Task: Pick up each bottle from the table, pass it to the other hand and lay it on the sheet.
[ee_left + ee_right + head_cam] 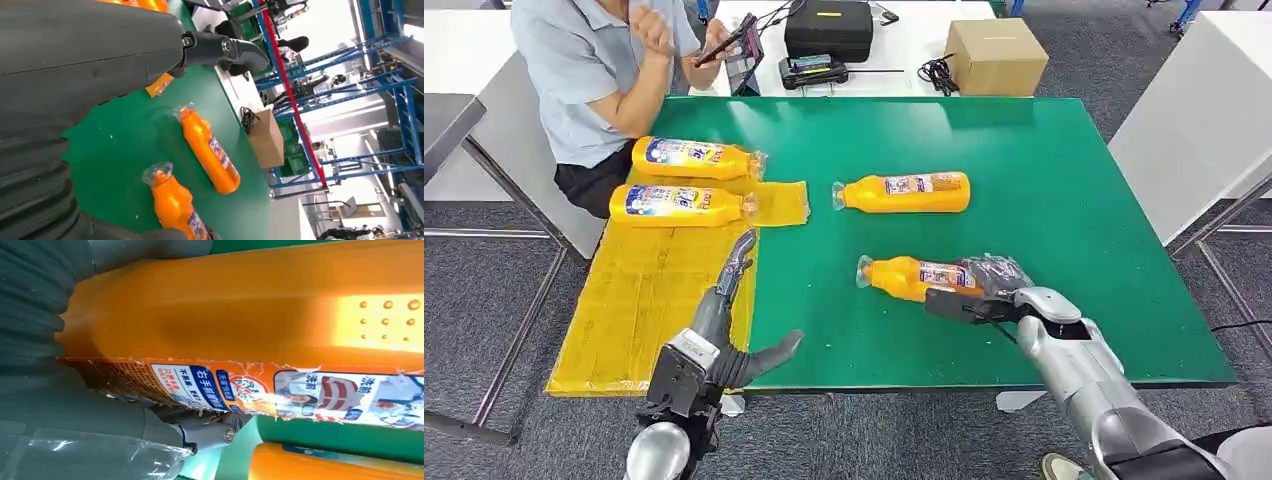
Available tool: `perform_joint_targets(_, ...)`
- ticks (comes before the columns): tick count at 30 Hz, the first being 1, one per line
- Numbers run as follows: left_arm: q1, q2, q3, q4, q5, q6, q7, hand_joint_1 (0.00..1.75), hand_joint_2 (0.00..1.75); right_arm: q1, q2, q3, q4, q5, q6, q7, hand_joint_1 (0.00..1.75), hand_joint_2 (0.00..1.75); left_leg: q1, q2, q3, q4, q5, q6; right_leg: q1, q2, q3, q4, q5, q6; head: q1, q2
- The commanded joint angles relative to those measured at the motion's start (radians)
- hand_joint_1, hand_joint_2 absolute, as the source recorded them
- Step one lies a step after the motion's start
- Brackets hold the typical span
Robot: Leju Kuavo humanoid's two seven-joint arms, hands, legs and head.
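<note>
Green table [1044, 200]: right hand [984, 290] fingers grip near bottle [914, 277]; left hand [729, 320] fingers spread, empty.

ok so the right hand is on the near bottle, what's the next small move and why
Probably lift it. The right hand is wrapped around the base end of the near bottle, which seems to lie on the green table, while the left hand hangs open over the yellow sheet's edge. Raising it clear would let it go across to that hand.

Bottle [260, 335] label [300, 395]: Chinese print, seemingly "洗前".
</note>
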Motion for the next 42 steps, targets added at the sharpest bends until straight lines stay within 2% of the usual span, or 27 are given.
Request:
perform_joint_targets(1, -0.068, -0.003, -0.006, 0.089, 0.117, 0.068, 0.005, 0.0, 1.75, 0.123, -0.047, -0.045, -0.086, -0.331, 0.067, -0.134, 1.75, 1.75, 0.002, -0.005, 0.002, -0.001, 0.0, -0.002, 0.002, -0.006, 0.004, -0.002, -0.001, -0.002, 0.0, 0.0)
perform_joint_targets(5, -0.087, -0.003, -0.003, 0.186, 0.264, 0.072, 0.09, 0.0, 1.75, 0.187, 0.004, -0.057, -0.236, -0.462, 0.082, -0.146, 1.75, 1.75, 0.002, -0.002, 0.003, -0.001, 0.0, -0.002, 0.002, -0.003, 0.005, -0.002, -0.001, -0.002, 0.0, 0.0)
perform_joint_targets(6, -0.091, -0.003, -0.006, 0.211, 0.275, 0.077, 0.073, 0.0, 1.75, 0.19, 0.008, -0.051, -0.253, -0.466, 0.084, -0.129, 1.75, 1.75, 0.002, 0.0, 0.003, -0.002, -0.001, -0.002, 0.002, -0.001, 0.004, -0.002, 0.0, -0.002, 0.0, 0.0)
perform_joint_targets(8, -0.108, -0.003, 0.002, 0.31, 0.472, 0.047, 0.125, 0.0, 1.75, 0.168, 0.055, -0.046, -0.282, -0.507, 0.082, -0.159, 1.75, 1.75, 0.001, 0.001, 0.004, -0.002, -0.001, -0.003, 0.002, 0.0, 0.005, -0.002, 0.0, -0.003, 0.0, 0.0)
perform_joint_targets(14, -0.137, -0.003, 0.028, 0.461, 0.625, 0.052, 0.089, 0.0, 1.75, 0.12, 0.187, 0.0, -0.373, -0.539, 0.055, -0.139, 1.75, 1.75, 0.002, 0.011, 0.003, -0.001, -0.002, -0.004, 0.002, 0.008, 0.0, 0.0, 0.001, -0.004, 0.0, 0.0)
perform_joint_targets(17, -0.15, -0.002, 0.014, 0.489, 0.625, 0.034, 0.087, 0.0, 1.75, 0.119, 0.199, 0.013, -0.391, -0.555, 0.057, -0.135, 1.75, 1.75, 0.001, 0.007, 0.001, -0.001, -0.001, -0.002, 0.001, 0.004, -0.001, 0.001, 0.0, -0.002, 0.0, 0.0)
perform_joint_targets(21, -0.167, -0.002, -0.023, 0.52, 0.607, 0.005, 0.074, 0.0, 1.75, 0.111, 0.231, 0.038, -0.387, -0.581, 0.073, -0.136, 1.75, 1.75, 0.002, 0.005, 0.001, 0.0, -0.002, -0.003, 0.002, 0.002, 0.001, 0.001, -0.001, -0.003, 0.0, 0.0)
perform_joint_targets(26, -0.185, -0.003, -0.037, 0.535, 0.595, 0.022, 0.058, 0.0, 1.75, 0.126, 0.262, 0.08, -0.382, -0.589, 0.083, -0.129, 1.75, 1.75, 0.001, 0.003, -0.003, 0.0, -0.001, -0.002, 0.001, 0.002, -0.003, 0.001, -0.001, -0.002, 0.0, 0.0)
perform_joint_targets(30, -0.21, -0.003, -0.049, 0.536, 0.592, 0.053, 0.021, 0.0, 1.75, 0.149, 0.286, 0.124, -0.347, -0.592, 0.066, -0.137, 1.75, 1.75, 0.002, 0.002, -0.001, 0.0, -0.002, -0.004, 0.002, 0.001, 0.0, 0.001, -0.002, -0.004, 0.0, 0.0)
perform_joint_targets(32, -0.215, -0.003, -0.058, 0.528, 0.588, 0.066, 0.007, 0.0, 1.75, 0.153, 0.292, 0.135, -0.325, -0.593, 0.053, -0.132, 1.75, 1.75, 0.001, 0.001, -0.004, -0.001, 0.0, -0.002, 0.001, 0.0, -0.004, 0.0, 0.0, -0.002, 0.0, 0.0)
perform_joint_targets(42, -0.233, -0.003, -0.088, 0.491, 0.615, 0.086, -0.049, 0.0, 1.75, 0.147, 0.313, 0.16, -0.212, -0.627, 0.059, -0.152, 1.75, 1.75, 0.002, 0.002, -0.002, 0.0, -0.002, -0.002, 0.002, 0.0, -0.001, 0.0, -0.001, -0.002, 0.0, 0.0)
